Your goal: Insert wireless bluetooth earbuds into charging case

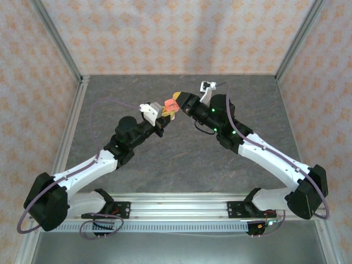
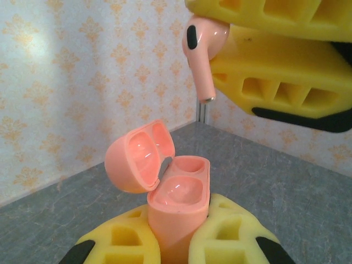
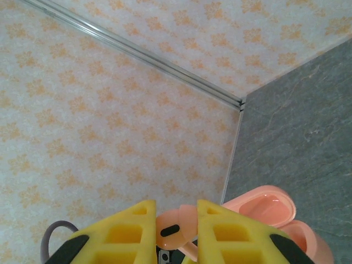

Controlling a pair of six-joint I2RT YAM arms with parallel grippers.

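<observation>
Clamped upright in left gripper point(image 2: 179, 213): pink charging case point(image 2: 179, 192), lid point(image 2: 137, 157) hinged open to its left. Just above and right of it, pinched in narrowly parted right gripper point(image 3: 176, 214): pink earbud point(image 2: 202, 60), stem down, clear of the case. Both held aloft over table point(image 1: 181, 159), mid-width, toward its far edge.

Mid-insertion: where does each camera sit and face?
Top external: above, behind the robot, looking down on the grey table; left arm, right arm show.
Left wrist: behind the left gripper, facing the open pink charging case it clamps.
Right wrist: behind the right gripper, facing the wallpapered wall, pink stemmed earbud pinched.
Shared: wrist views both show earbud and case.
</observation>
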